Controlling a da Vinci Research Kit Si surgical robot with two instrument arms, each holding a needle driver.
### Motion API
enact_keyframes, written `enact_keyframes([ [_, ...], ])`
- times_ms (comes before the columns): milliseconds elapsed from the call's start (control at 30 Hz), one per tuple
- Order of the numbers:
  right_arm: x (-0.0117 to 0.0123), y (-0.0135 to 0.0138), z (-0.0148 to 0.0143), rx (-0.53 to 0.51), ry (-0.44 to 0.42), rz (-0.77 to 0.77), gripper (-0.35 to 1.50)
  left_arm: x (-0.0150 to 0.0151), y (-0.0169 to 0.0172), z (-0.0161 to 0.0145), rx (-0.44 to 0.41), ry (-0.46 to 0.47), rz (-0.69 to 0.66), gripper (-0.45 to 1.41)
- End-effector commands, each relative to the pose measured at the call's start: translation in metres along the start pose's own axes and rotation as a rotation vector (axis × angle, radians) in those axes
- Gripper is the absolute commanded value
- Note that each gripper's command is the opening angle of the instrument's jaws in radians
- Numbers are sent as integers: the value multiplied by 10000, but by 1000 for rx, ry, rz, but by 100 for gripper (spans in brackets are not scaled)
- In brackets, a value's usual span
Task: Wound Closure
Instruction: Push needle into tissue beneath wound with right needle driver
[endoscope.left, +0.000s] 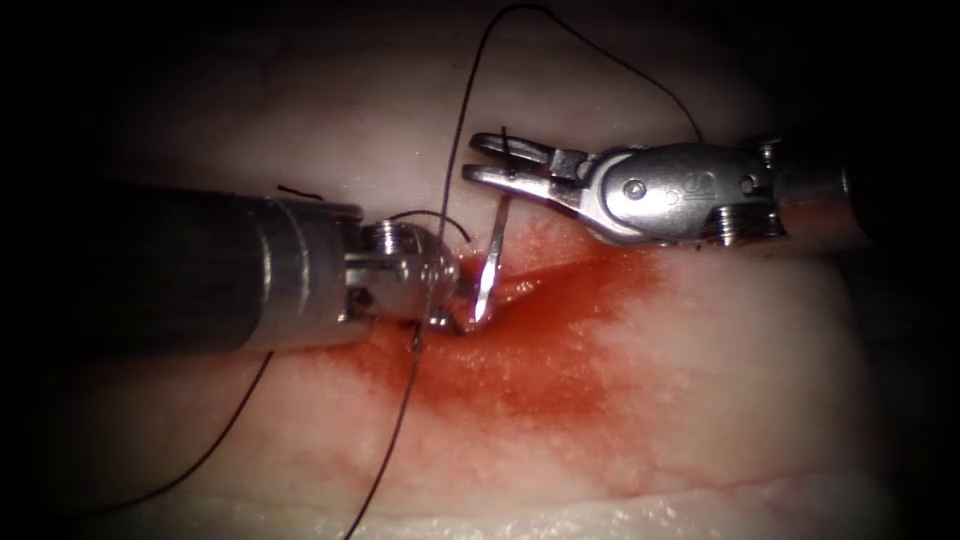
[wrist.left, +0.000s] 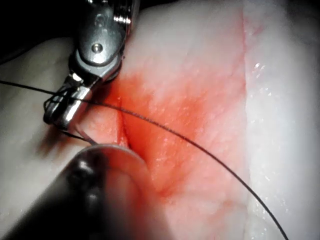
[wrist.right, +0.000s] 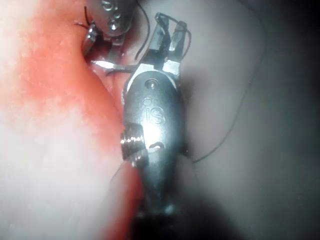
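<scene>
The needle (endoscope.left: 489, 262) stood almost upright at the left end of the cut (endoscope.left: 560, 275), its lower end beside the left tool (endoscope.left: 462, 300), whose jaws were parted right at the tissue (endoscope.left: 700, 400) surface; whether the point itself sat in the tissue could not be told. The needle's upper part rose toward the right tool (endoscope.left: 500, 160), which hovered just above it with its two jaws a little apart and nothing clearly clamped between them, though a short dark strand of thread (endoscope.left: 452, 180) crossed them. In the right wrist view the needle (wrist.right: 112, 66) showed as a bright sliver between the left tool (wrist.right: 102, 35) and the parted jaws of the right tool (wrist.right: 167, 37). The thread ran from the left tool's wrist up in a long arc over the right tool, and down across the red fluid (endoscope.left: 530, 370) toward the near edge of the tissue; another strand trailed beneath the left shaft toward that same edge. In the left wrist view the thread (wrist.left: 200, 150) lay diagonally over the stained tissue (wrist.left: 280, 100), passing the right tool (wrist.left: 65, 107), with the cut (wrist.left: 122, 132) a darker groove beside it. The red fluid spread from the cut toward the near edge, fading to pale tissue on the right. A small cut end of thread (endoscope.left: 299, 192) lay on the tissue just behind the left shaft.
</scene>
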Motion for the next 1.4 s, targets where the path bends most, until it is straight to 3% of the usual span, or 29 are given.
enact_keyframes([
  [33,-6,-3,5,3,0,-1,-35,3,-3,6,-1,2,1,36],
  [467,-14,-15,-8,75,-29,-146,-35,1,-2,3,-1,11,-2,37],
  [733,-16,-19,-10,96,-28,-153,-35,1,-4,-5,9,55,-8,39],
  [833,-15,-17,-10,98,-24,-134,-35,5,-9,-21,47,104,-14,26],
  [1067,-16,-13,-12,101,-25,-75,-35,13,-6,-35,60,135,-29,24],
  [1267,-18,-10,-11,104,-18,-27,-35,23,8,-59,129,206,-68,24],
  [1400,-19,-4,-11,124,-37,-14,-35,33,40,-72,153,237,-54,17],
])
